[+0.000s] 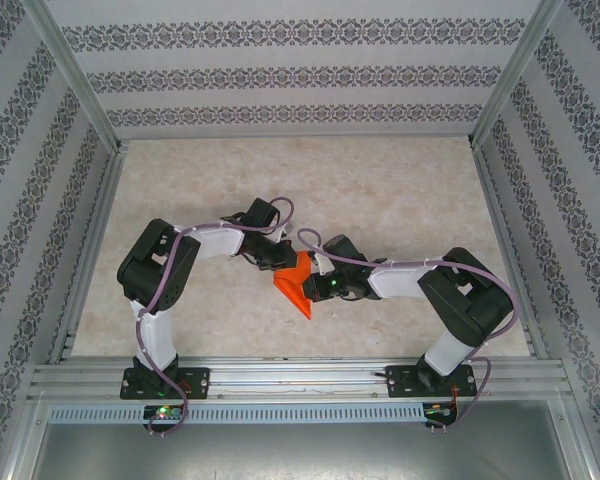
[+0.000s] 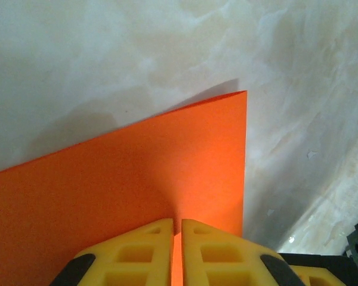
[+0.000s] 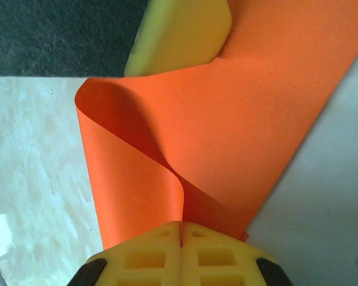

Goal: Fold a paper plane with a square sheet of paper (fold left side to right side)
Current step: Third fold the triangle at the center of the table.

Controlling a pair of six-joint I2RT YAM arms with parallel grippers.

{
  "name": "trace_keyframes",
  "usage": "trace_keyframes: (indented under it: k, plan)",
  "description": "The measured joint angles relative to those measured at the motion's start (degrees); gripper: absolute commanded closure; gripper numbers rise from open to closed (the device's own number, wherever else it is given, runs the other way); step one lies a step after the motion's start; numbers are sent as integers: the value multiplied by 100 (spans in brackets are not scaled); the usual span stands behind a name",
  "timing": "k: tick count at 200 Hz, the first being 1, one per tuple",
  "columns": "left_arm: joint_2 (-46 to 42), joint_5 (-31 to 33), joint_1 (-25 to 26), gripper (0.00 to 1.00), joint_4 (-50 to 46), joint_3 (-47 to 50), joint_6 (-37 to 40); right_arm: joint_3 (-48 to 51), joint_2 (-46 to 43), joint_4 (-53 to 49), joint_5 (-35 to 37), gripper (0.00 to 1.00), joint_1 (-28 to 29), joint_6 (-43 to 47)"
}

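Left wrist view: the orange-red square sheet of thin paper [image 2: 137, 179] runs off the left and bottom edges; whether my left gripper [image 2: 176, 229] pinches it, I cannot tell. Right wrist view: the sheet leaves top and right; a blurred yellow finger [image 3: 179, 36] is cropped above my right gripper [image 3: 181, 232]. Overhead: my wrists hide the sheet's outline.

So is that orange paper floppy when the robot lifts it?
Probably floppy: the paper curls into a soft loop by the right pincer. Likely very light, since a small pinch holds it. It may crease easily, looking so thin.
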State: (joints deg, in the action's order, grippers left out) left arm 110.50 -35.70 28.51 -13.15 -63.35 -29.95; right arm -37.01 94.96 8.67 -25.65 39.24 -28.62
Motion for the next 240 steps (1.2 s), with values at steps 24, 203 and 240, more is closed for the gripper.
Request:
trace_keyframes:
  k: [24,203,240]
  plan:
    - [-267,236,-9,86,-118,0,0,0,4,13,-17,100,-2,-2]
    - [-2256,13,407,96,2446,2715,-796,28,76,157,-179,100,-52,-66]
    - [-1784,-13,487,97,2734,2715,-938,28,96,175,-249,100,-87,-85]
